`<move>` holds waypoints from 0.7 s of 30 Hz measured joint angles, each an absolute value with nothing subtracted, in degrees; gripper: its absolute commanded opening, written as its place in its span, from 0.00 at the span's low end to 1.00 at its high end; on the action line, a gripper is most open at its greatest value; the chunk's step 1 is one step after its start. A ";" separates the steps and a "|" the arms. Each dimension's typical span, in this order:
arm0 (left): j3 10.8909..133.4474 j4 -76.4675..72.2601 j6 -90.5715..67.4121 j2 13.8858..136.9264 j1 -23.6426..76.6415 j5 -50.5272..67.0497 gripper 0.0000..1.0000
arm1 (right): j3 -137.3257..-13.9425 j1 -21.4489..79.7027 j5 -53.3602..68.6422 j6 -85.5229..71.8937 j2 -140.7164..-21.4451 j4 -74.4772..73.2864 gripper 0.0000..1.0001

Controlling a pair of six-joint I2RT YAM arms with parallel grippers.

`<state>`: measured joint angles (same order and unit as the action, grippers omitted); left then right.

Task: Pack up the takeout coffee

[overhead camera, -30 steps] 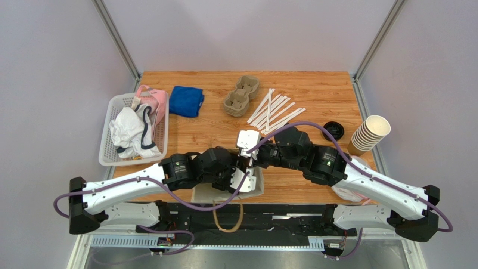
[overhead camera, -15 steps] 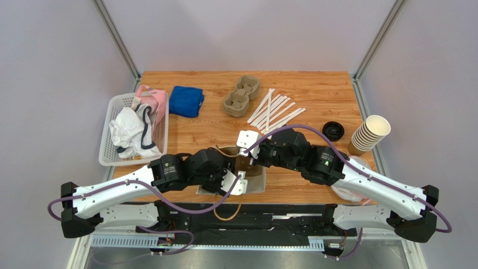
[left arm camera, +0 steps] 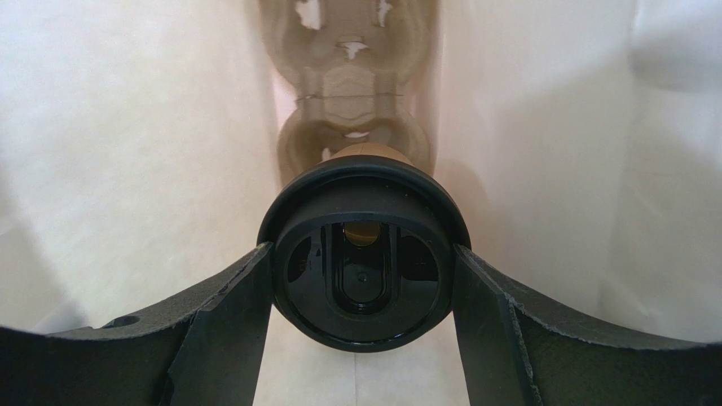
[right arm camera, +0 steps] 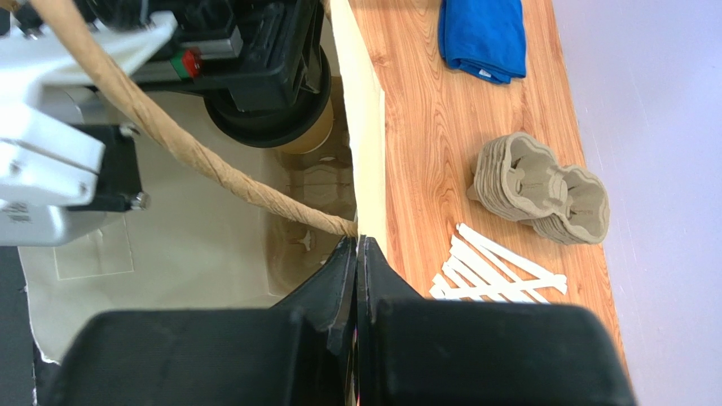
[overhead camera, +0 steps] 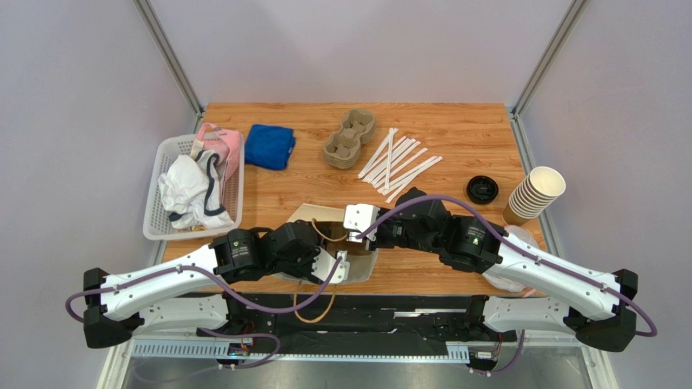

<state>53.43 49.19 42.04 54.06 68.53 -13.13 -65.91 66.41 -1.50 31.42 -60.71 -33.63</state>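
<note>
Paper walls, pale and thin, close around my left jaws, which are deep inside the paper bag (left arm camera: 127,169) and clamped on the takeout coffee (left arm camera: 363,262), one finger against each side of its black lid. Beyond the cup a pulp carrier (left arm camera: 352,76) lies at the bag's bottom; I cannot tell whether the cup is seated in it yet.

I judge the coffee light but touchy. The paper wall would dent under a hard squeeze, the smooth lid could slip or pop off, and a tilt risks a spill through the lid's opening. The stiff lid rim, where I have it, seems the soundest hold.

To the right, my right jaws are pressed together on the bag's upper edge, beside its twine handle (right arm camera: 195,152), holding the mouth open.

The left wrist view best shows the grip on the lid. The right wrist view shows more of the tan cup side. The top view hides the cup under my arms, yet it alone shows the loose lid (overhead camera: 482,189) and stacked cups (overhead camera: 536,194) far right on the table (overhead camera: 455,130).
</note>
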 measured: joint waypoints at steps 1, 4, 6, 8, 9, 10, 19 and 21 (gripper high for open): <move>52.73 48.49 42.30 54.13 68.53 -13.50 0.00 | -65.91 66.46 -1.48 31.59 -60.71 -33.61 0.00; 50.33 46.39 43.11 54.41 68.53 -14.76 0.00 | -65.91 66.65 -1.41 31.88 -60.71 -33.61 0.00; 49.12 45.21 43.72 54.54 68.53 -15.62 0.00 | -65.91 66.70 -0.82 32.01 -60.71 -33.65 0.00; 48.49 44.21 44.18 54.52 68.53 -16.08 0.00 | -65.91 66.70 -0.40 31.99 -60.75 -33.65 0.00; 48.25 43.53 44.49 54.46 68.53 -16.25 0.00 | -65.91 66.70 -0.23 31.99 -60.77 -33.65 0.00; 47.97 42.83 44.84 54.37 68.53 -16.38 0.00 | -65.91 66.70 -0.08 31.97 -60.82 -33.65 0.00; 43.75 38.83 48.27 52.73 65.36 -14.59 0.00 | -65.91 66.65 0.12 31.92 -61.91 -33.87 0.00; 43.51 38.48 48.80 52.77 64.25 -13.39 0.00 | -65.91 66.54 0.14 31.92 -61.93 -33.95 0.00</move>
<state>43.51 38.48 48.80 52.77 64.25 -13.39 -65.91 66.54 0.14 31.92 -61.93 -33.95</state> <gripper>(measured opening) 0.781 0.006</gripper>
